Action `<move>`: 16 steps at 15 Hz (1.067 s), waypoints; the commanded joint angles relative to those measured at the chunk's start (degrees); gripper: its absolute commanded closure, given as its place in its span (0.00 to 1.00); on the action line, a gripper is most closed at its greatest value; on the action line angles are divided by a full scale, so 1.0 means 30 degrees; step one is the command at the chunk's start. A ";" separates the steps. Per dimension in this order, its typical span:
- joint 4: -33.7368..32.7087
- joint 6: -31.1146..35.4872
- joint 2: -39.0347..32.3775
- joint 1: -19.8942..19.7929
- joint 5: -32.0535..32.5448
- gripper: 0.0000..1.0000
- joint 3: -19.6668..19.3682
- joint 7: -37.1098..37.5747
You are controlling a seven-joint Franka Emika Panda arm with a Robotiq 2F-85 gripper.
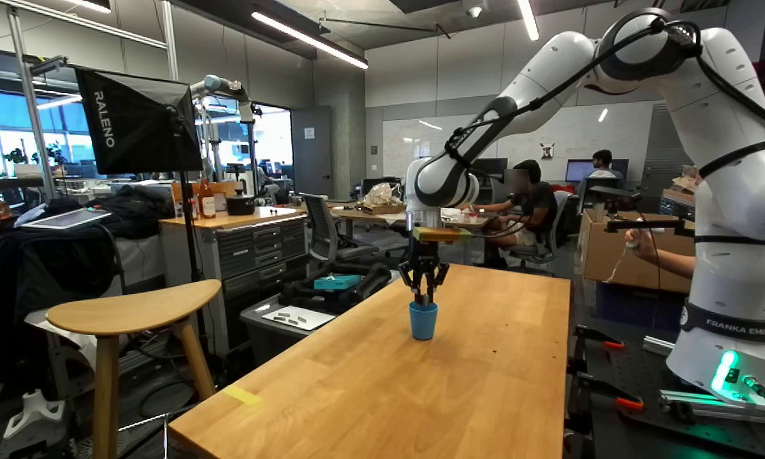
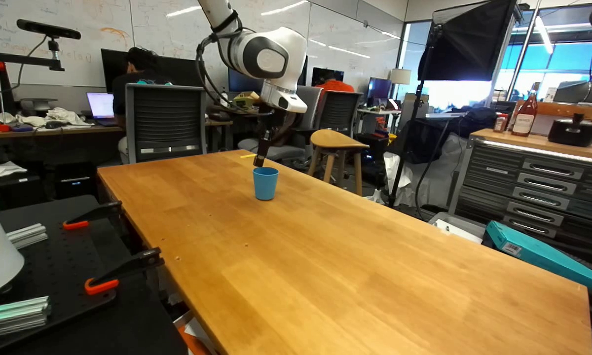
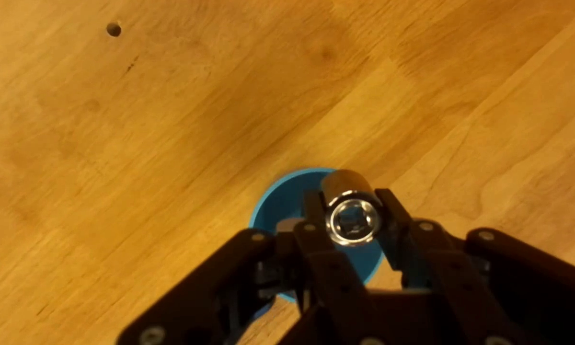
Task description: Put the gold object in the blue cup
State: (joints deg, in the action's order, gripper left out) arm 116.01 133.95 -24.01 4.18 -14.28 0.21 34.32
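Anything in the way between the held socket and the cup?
Nothing visible. The gripper holds the socket over the cup, and both exterior views show no object between it and the cup's open top. A pale patch by the gripper in the wrist view is too blurred to identify.

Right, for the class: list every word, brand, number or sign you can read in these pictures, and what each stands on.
"RALENO": on the black softbox.
"FRANKA EMIKA": on the robot base.
Too small or blurred to read: the bottle label, door sheet, teal box label, whiteboard handwriting, and lettering on the forearm.
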 commanded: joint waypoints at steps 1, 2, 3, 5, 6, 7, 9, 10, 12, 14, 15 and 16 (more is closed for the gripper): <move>-0.0609 0.0905 -0.0953 0.0411 0.0488 0.89 -0.0469 0.0391; -0.0661 0.1072 -0.1101 0.0387 0.0456 0.89 -0.0514 0.0381; -0.0721 0.1228 -0.1231 0.0369 0.0425 0.89 -0.0565 0.0375; -0.0829 0.1382 -0.1412 0.0334 0.0427 0.89 -0.0696 0.0345; -0.0855 0.1348 -0.1443 0.0307 0.0420 0.65 -0.0757 0.0346; -0.0883 0.1380 -0.1480 0.0272 0.0367 0.43 -0.0808 0.0353; -0.1017 0.1267 -0.1527 0.0257 0.0613 0.30 -0.1013 0.0253; -0.1206 0.1032 -0.1570 0.0128 0.0629 0.23 -0.1080 0.0081; -0.1432 0.0530 -0.1414 -0.0059 0.0749 0.08 -0.1214 -0.0223; -0.0897 -0.0064 -0.0310 -0.0011 0.0985 0.07 -0.1238 -0.0296; -0.0922 -0.0481 -0.0013 -0.0078 0.1075 0.05 -0.1255 -0.0435; -0.0948 -0.0863 0.0335 -0.0149 0.1183 0.04 -0.1280 -0.0604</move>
State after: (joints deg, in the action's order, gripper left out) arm 113.73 136.03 -26.72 4.13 -12.02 -3.18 34.08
